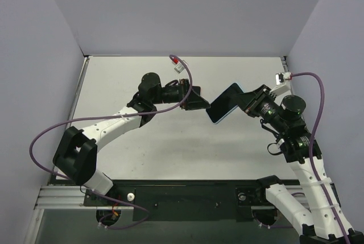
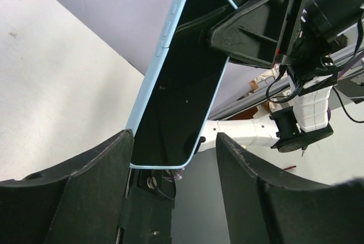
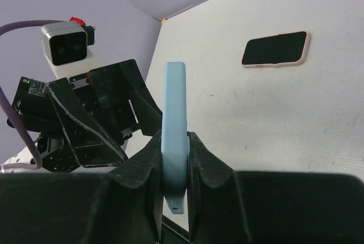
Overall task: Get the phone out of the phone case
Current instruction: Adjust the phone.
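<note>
A phone with a dark screen in a light blue case [image 1: 223, 103] is held in the air above the middle of the table. My right gripper [image 1: 243, 102] is shut on its upper right end. The right wrist view shows the case [image 3: 174, 102] edge-on, clamped between the fingers of that gripper [image 3: 174, 141]. My left gripper [image 1: 200, 100] is open at the phone's lower left end. In the left wrist view the phone [image 2: 176, 79] hangs just beyond the open gripper [image 2: 173, 161], its bottom edge close to the left finger [image 2: 85, 187]. Whether it touches is unclear.
A second dark-screened phone in a pinkish case [image 3: 276, 49] lies flat on the white table in the right wrist view; it shows only partly from above, behind the left gripper. Purple cables [image 1: 68, 127] loop off both arms. Lilac walls [image 1: 45, 39] enclose the table on three sides.
</note>
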Controlling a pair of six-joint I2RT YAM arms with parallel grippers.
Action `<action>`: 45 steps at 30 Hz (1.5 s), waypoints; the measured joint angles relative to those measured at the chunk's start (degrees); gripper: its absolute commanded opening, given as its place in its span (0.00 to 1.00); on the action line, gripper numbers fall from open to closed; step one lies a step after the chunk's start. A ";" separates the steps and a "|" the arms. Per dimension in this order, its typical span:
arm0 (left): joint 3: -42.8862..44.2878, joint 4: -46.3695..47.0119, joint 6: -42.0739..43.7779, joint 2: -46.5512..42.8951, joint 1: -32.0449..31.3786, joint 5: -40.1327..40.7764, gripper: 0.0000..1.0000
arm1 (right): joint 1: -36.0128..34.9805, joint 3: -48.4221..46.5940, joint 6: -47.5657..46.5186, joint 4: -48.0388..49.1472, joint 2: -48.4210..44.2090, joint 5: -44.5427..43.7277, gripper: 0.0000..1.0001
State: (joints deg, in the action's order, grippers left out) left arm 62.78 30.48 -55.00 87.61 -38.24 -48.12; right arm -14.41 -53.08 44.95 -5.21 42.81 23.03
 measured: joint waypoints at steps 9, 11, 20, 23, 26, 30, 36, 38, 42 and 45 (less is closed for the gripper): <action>-0.37 14.12 -11.61 3.69 -1.05 -4.81 0.61 | 0.61 2.91 3.48 6.75 0.26 3.39 0.00; -0.37 15.26 -12.20 3.61 -1.05 -5.40 0.61 | 0.72 3.06 3.76 7.76 0.28 3.87 0.00; -0.57 15.08 -11.80 2.78 -0.37 -5.64 0.55 | 1.64 3.67 4.76 10.19 0.28 5.11 0.00; -2.08 10.95 -8.04 -0.81 1.29 -2.34 0.65 | 1.62 3.41 4.48 9.97 0.09 6.14 0.00; -2.47 2.43 -0.85 -6.10 2.40 3.74 0.75 | 1.60 3.41 4.39 9.70 -0.81 7.48 0.00; -1.95 -5.11 6.80 -10.69 2.32 9.14 0.77 | 1.57 3.41 5.03 10.86 -1.88 9.09 0.00; -0.87 0.68 1.90 -4.04 1.99 3.63 0.73 | 1.57 3.41 7.85 16.13 -1.25 10.32 0.00; -2.25 7.72 -3.61 -1.40 1.92 1.07 0.67 | 1.57 3.56 8.00 16.63 -0.81 10.40 0.00; -3.08 18.45 -11.43 1.11 1.11 -3.63 0.44 | 1.57 4.02 9.14 18.62 -0.26 10.45 0.00; -3.08 24.17 -14.56 1.29 0.17 -6.08 0.25 | 1.57 4.04 9.07 19.06 -0.39 10.91 0.00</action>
State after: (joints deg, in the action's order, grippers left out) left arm 59.70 54.65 -69.56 88.90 -38.06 -54.19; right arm -12.84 -49.04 54.02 13.85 42.41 33.93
